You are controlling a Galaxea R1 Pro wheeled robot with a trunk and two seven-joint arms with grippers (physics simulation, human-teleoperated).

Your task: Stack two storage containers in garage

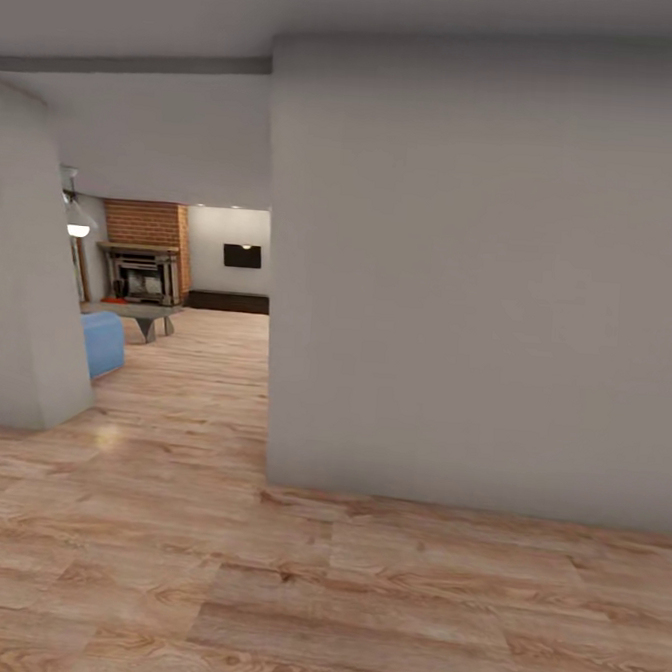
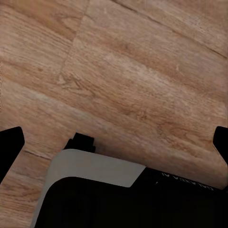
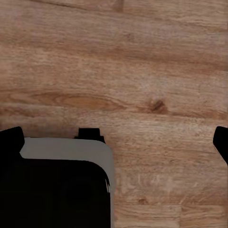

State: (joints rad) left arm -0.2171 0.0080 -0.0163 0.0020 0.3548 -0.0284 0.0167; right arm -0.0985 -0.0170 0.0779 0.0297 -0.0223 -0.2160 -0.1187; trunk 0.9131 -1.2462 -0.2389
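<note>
The living room (image 1: 194,286) shows far off through a passage, with its brick fireplace (image 1: 143,227) and grey low table (image 1: 145,315). A tiny orange-red patch (image 1: 112,301) sits at the table's left end, too small to tell whether it is one of the storage containers. In the left wrist view my left gripper (image 2: 115,142) hangs open over the wood-plank floor, its dark fingertips (image 2: 10,142) wide apart with nothing between them. My right gripper (image 3: 115,140) is open the same way, fingertips (image 3: 10,138) at the frame edges. The garage is out of view.
A broad pale grey wall (image 1: 480,286) stands close ahead on the right. Another wall corner (image 1: 24,284) bounds the passage on the left. A blue seat (image 1: 102,343) sits just past it. My dark base with a grey edge (image 2: 95,166) shows under both wrists.
</note>
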